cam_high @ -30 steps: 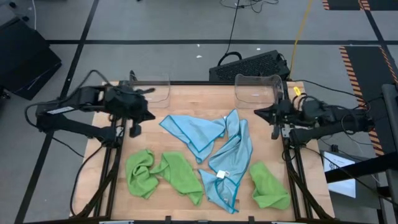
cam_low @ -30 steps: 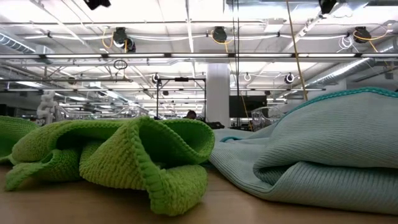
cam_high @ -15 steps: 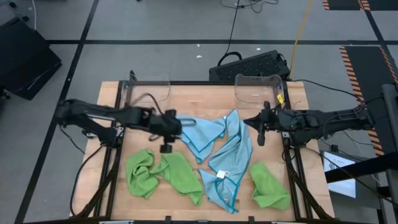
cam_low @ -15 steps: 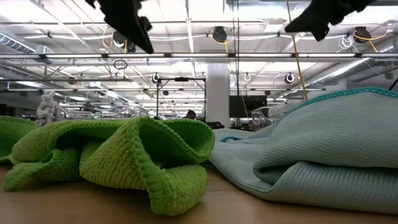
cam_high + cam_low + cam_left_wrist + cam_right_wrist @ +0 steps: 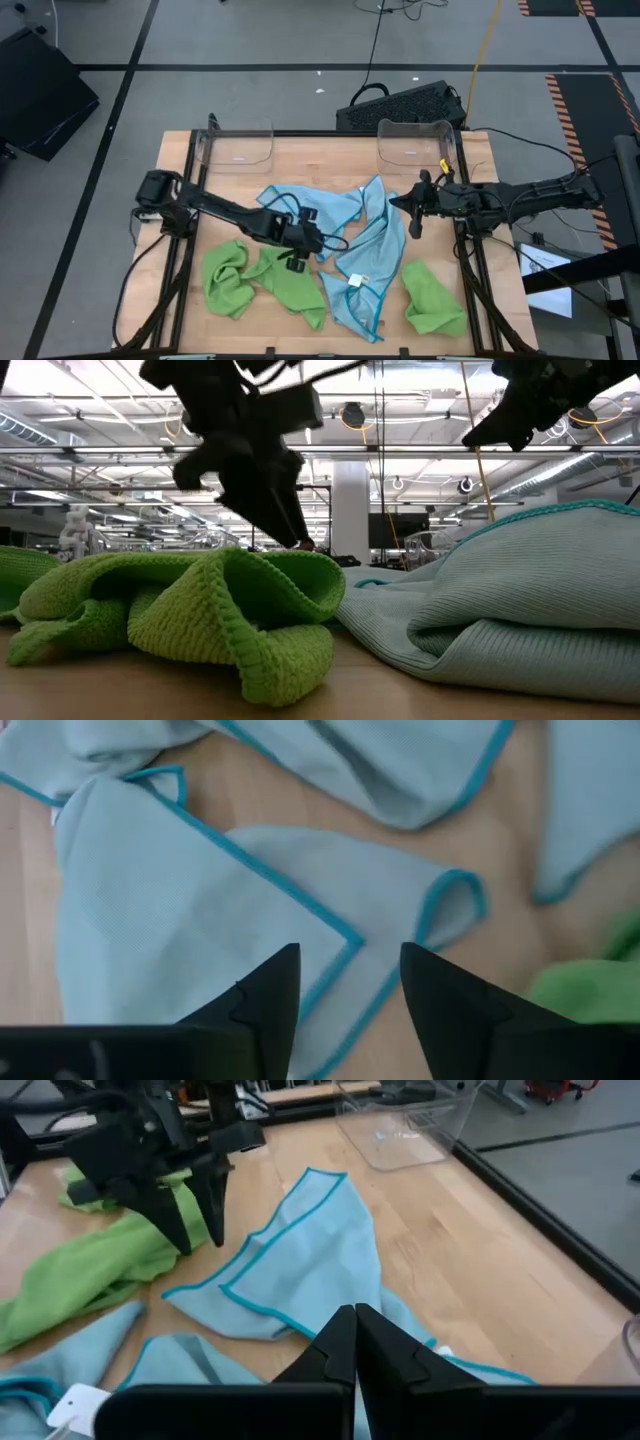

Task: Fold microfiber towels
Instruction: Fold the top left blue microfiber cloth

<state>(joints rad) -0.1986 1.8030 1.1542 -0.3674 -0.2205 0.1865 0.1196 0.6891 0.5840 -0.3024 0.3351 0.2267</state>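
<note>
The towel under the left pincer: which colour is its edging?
Teal edging on light blue towel; left wrist view.

Light blue towels (image 5: 375, 235) with teal edging; lime green towels (image 5: 290, 280).

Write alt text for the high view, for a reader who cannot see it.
The left gripper reaches, open, over light blue towels and lime green towels strewn unfolded on a wooden table. The right gripper, shut, hovers at the blue towels' right edge. Two clear bins sit along the far edge.

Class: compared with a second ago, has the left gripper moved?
Yes. The left gripper has travelled away from the left clear bin, toward the table's middle, over the blue towel.
</note>
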